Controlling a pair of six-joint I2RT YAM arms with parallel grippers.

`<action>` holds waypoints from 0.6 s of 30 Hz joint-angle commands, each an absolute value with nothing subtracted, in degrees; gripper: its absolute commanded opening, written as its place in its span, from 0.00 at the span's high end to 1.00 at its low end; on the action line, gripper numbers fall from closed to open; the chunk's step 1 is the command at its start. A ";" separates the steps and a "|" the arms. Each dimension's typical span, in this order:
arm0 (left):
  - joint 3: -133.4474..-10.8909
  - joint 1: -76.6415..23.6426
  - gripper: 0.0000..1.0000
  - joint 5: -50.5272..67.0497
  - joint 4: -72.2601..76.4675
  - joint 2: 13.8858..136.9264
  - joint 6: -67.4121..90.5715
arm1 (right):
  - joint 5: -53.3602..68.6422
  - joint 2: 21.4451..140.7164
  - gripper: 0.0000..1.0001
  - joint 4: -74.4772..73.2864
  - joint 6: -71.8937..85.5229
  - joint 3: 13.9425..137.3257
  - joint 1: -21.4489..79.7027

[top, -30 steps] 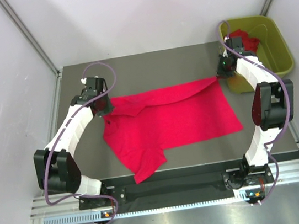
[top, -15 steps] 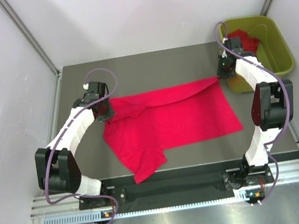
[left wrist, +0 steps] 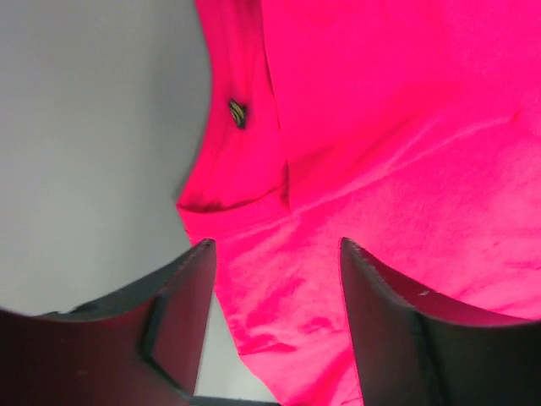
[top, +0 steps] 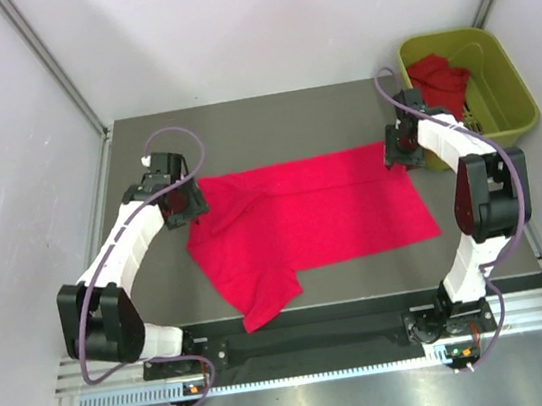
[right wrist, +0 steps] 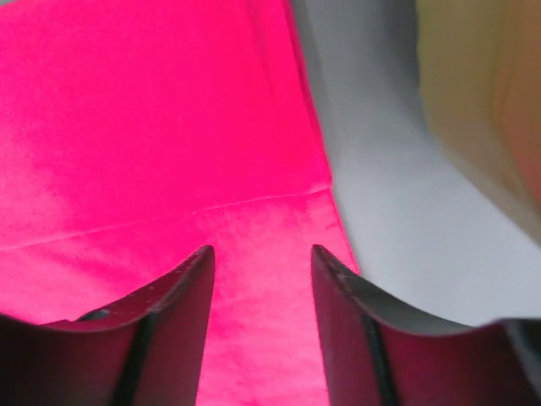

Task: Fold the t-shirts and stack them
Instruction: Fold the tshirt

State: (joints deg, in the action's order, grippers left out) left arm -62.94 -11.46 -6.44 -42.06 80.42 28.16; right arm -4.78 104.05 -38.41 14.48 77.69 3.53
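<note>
A bright red t-shirt [top: 313, 217] lies spread on the grey table, its top part folded down, one sleeve pointing at the near edge. My left gripper [top: 186, 201] hovers open over the shirt's far left corner, red cloth [left wrist: 279, 288] and bare table showing between its jaws. My right gripper [top: 400, 150] hovers open over the far right corner, the hem [right wrist: 262, 279] below its jaws. Neither holds cloth. Another red t-shirt [top: 439, 80] lies bunched in the basket.
The yellow-green basket [top: 506, 79] stands at the far right corner, close to the right arm; its wall [right wrist: 482, 110] shows in the right wrist view. White walls enclose the table. Bare grey table [top: 270, 122] runs beyond the shirt.
Both grippers have opened and let go of the shirt's far corners. The lifted far edge has dropped flat. The right gripper has moved toward the near edge, away from the basket.
</note>
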 commanded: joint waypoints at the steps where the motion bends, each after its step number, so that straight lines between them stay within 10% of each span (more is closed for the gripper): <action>1: -64.42 -8.88 0.34 -5.90 -38.42 78.83 25.94 | -5.10 102.03 0.49 -39.20 13.37 80.75 6.14; 13: -79.97 -1.06 0.29 -0.36 -30.76 102.64 14.50 | 9.21 110.57 0.48 -40.35 13.53 92.29 11.51; 18: -86.30 2.19 0.47 6.04 -34.53 108.10 17.65 | 23.78 108.47 0.45 -29.99 20.20 85.88 14.40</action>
